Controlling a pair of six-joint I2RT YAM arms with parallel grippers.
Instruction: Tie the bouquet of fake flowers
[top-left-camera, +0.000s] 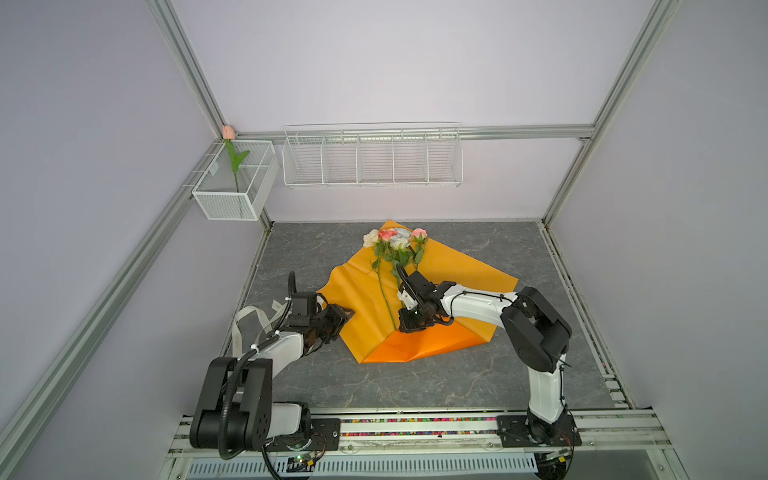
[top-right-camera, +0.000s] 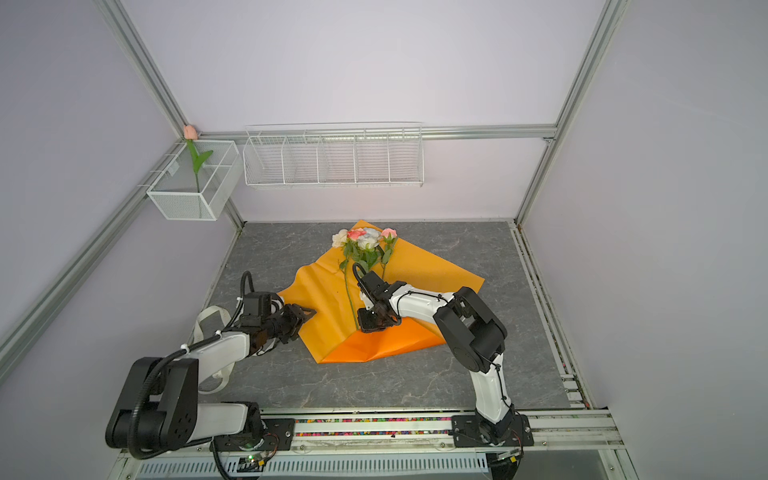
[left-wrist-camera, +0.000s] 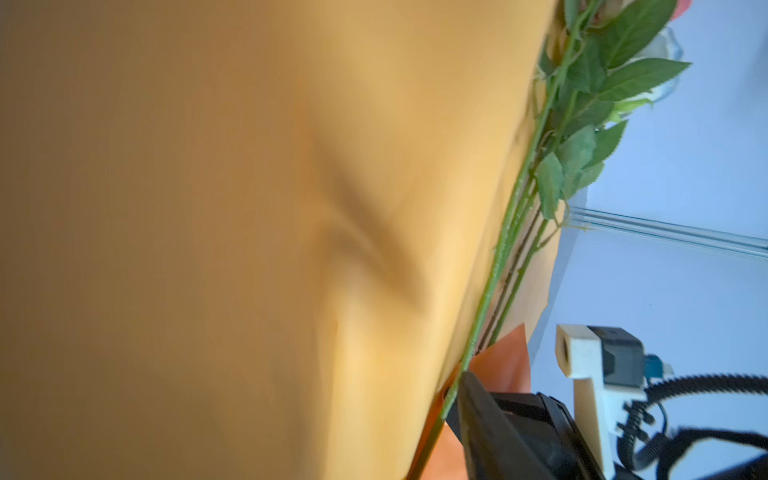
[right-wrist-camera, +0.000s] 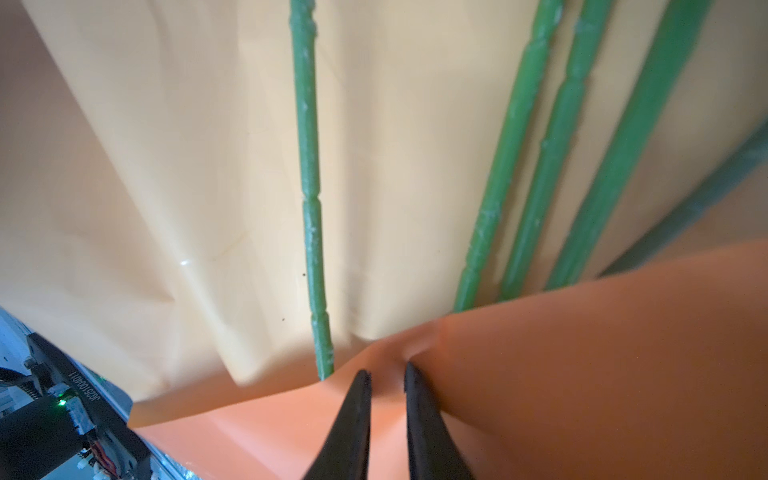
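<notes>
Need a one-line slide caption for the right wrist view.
Right end effector holding down a folded flap of orange wrapping paper over the bouquet's green stems.

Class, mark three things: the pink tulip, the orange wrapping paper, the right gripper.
pink tulip (top-left-camera: 227, 132), in a top view, on its bloom.
orange wrapping paper (top-left-camera: 453, 272), in a top view, on a bare part.
right gripper (right-wrist-camera: 386, 370), right wrist view, midway between its fingertips.

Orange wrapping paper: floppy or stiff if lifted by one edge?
Likely floppy: the wrapping paper shows soft wrinkles near its left edge. Probably holds creases, given the sharp fold at the front. Loose stems lying on it may slide off.
</notes>
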